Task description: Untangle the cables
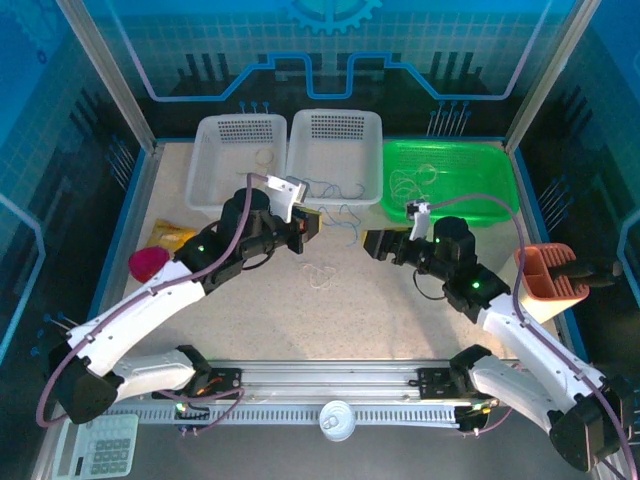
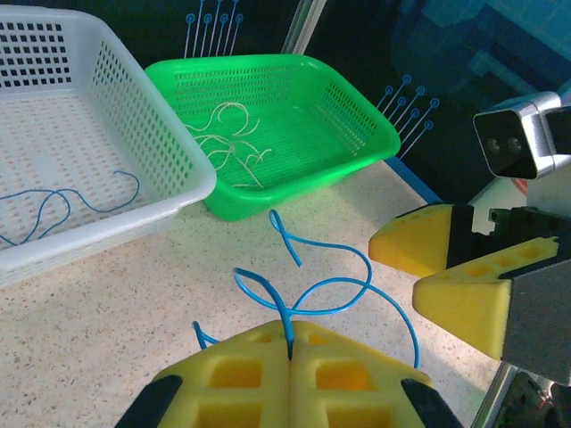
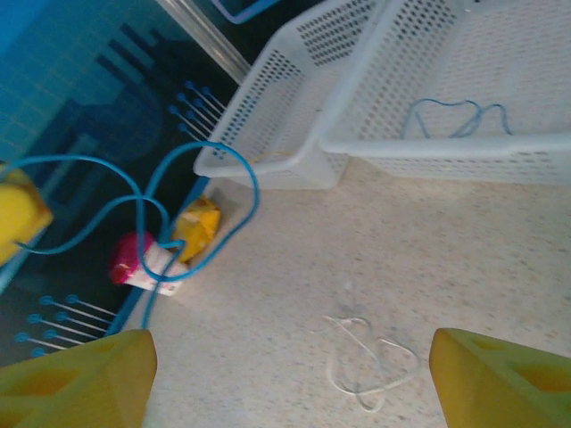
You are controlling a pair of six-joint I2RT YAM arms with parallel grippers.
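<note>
My left gripper (image 2: 290, 343) is shut on a curly blue cable (image 2: 330, 303), pinching one strand between its yellow fingertips well above the table. The cable loops out toward my right gripper (image 1: 372, 243), whose yellow fingers (image 2: 419, 236) stand open close beside it with nothing between them. In the right wrist view, the same blue cable (image 3: 241, 178) hangs at the upper left, ahead of the open right gripper (image 3: 294, 392). A thin white cable (image 3: 366, 366) lies looped on the table (image 1: 322, 277). From above, the left gripper (image 1: 305, 228) holds the blue cable (image 1: 345, 222) near the table's middle.
Two white baskets (image 1: 238, 160) (image 1: 335, 155) and a green basket (image 1: 450, 180) line the back; one white basket holds a blue cable (image 3: 455, 120), the green one pale cables (image 2: 227, 134). A pink object (image 1: 148, 262) and yellow packet (image 1: 170, 235) lie left, an orange holder (image 1: 550, 275) right.
</note>
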